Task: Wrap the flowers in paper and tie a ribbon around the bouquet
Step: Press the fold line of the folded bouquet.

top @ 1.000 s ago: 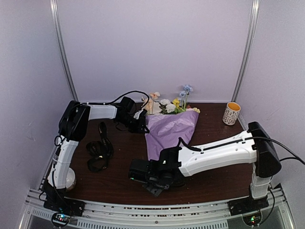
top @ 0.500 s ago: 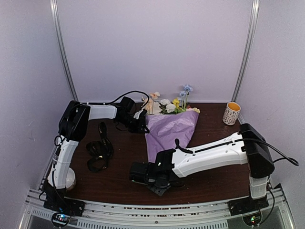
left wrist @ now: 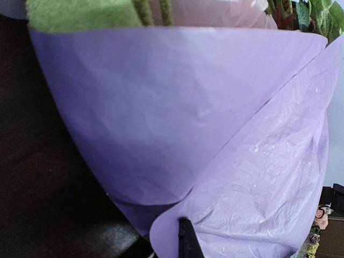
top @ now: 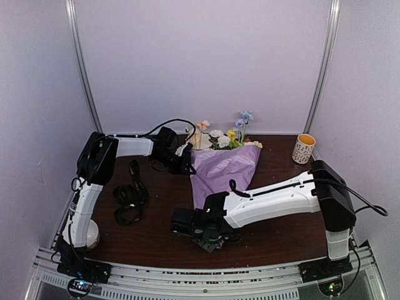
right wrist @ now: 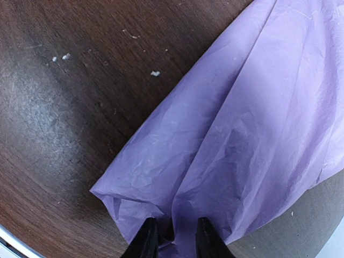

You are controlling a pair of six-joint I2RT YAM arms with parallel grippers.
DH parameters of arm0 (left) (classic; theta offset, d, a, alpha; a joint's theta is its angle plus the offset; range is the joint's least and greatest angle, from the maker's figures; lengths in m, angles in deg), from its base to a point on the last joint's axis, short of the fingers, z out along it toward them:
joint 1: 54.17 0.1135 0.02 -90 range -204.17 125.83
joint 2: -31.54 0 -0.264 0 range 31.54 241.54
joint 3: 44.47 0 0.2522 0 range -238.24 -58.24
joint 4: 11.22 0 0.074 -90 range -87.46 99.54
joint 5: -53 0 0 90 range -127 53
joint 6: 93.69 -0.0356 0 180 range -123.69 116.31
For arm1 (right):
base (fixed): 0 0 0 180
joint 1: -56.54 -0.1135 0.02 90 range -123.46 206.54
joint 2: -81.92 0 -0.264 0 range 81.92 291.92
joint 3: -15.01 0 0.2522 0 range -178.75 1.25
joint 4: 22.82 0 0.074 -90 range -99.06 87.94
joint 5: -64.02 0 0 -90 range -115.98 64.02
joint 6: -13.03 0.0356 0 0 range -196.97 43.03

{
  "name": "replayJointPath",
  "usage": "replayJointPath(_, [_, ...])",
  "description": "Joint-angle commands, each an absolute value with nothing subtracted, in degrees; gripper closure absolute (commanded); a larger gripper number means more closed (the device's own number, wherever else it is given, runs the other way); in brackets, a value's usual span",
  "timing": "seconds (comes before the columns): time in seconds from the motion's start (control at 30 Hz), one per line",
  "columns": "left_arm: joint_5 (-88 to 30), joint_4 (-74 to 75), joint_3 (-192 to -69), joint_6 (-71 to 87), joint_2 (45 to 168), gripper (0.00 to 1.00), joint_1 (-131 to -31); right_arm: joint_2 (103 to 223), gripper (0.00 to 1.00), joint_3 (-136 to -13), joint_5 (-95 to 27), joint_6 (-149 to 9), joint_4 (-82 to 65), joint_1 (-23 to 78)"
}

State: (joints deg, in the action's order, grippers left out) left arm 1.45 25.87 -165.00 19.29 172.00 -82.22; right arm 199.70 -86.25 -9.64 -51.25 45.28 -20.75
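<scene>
Lilac paper (right wrist: pixel 242 134), thin and finely creased, forms the bouquet (top: pixel 222 172), a cone lying on the dark wooden table (top: pixel 156 244) at its middle, narrow end near and wide end far. The flowers (top: pixel 219 139), in white, yellow, peach and blue, stick out of the wide end by the back wall.

The left gripper (top: pixel 186 164) sits at the cone's far left edge with its jaws closed; whether paper is caught in them cannot be told. The right gripper (right wrist: pixel 174 236) has narrow jaws closing on the crumpled near tip of the paper.

Bare table lies left of the cone, up to the ribbon (top: pixel 130 197), which is looped well apart from it. On the right, a patterned cup (top: pixel 304 149) stands in the far corner.

Only the top view shows the ribbon and cup. The left wrist view alone shows one fold overlapping another, with green stems above, and one dark fingertip (left wrist: pixel 188 239). The right wrist view shows the tip's crumpled folds and pale specks on the wood.
</scene>
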Motion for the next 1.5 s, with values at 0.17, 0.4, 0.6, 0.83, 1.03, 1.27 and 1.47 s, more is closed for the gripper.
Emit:
replayJointPath(0.17, [-0.6,24.2,-164.0,18.3,171.7,1.0,-81.1,201.4,0.97,-87.3,-11.4,-50.6,44.4,-20.5])
replayJointPath(0.4, [-0.5,24.2,-163.9,18.3,171.7,1.0,-81.1,199.3,1.0,-90.6,-12.0,-50.7,46.5,-20.6])
replayJointPath(0.6, [-0.7,24.1,-163.8,18.3,171.6,1.0,-81.1,197.7,1.0,-91.4,-19.5,-54.9,42.0,-21.4])
replayJointPath(0.83, [-0.6,23.8,-163.7,18.2,171.5,1.0,-81.1,202.7,1.0,-94.6,-23.3,-57.9,40.8,-21.0])
replayJointPath(1.03, [-0.6,23.7,-163.7,18.2,171.6,1.0,-81.1,206.2,1.0,-95.0,-26.3,-57.9,39.7,-19.4])
replayJointPath(1.27, [-0.4,23.8,-164.0,18.2,171.8,1.0,-81.1,208.1,0.84,-94.2,-29.1,-57.0,37.7,-19.2])
replayJointPath(1.47, [-0.3,23.9,-164.1,18.2,171.8,1.0,-81.1,200.8,0.69,-91.8,-34.2,-57.8,33.1,-19.8])
